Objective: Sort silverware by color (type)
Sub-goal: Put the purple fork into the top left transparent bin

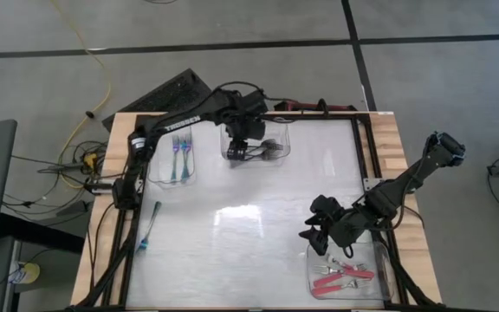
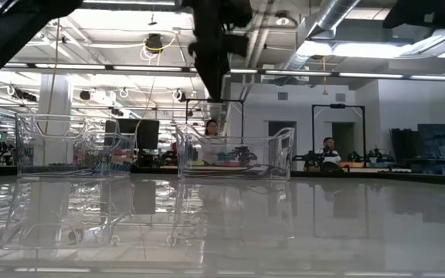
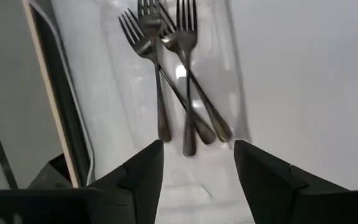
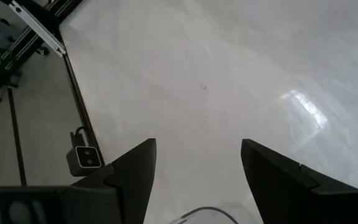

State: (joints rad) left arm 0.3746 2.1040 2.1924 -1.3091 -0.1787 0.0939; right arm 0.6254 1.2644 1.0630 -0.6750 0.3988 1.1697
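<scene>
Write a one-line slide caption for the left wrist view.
Left pincer open above three dark forks lying crossed in a clear tub.

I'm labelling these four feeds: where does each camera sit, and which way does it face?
High: overhead, straight down; both arms, table.
Low: table height, level toward the room; dark arm above a clear tub.
Left wrist: past open left gripper onto black forks.
Right wrist: past open right gripper, bare tabletop.
High and left wrist share those forks.
</scene>
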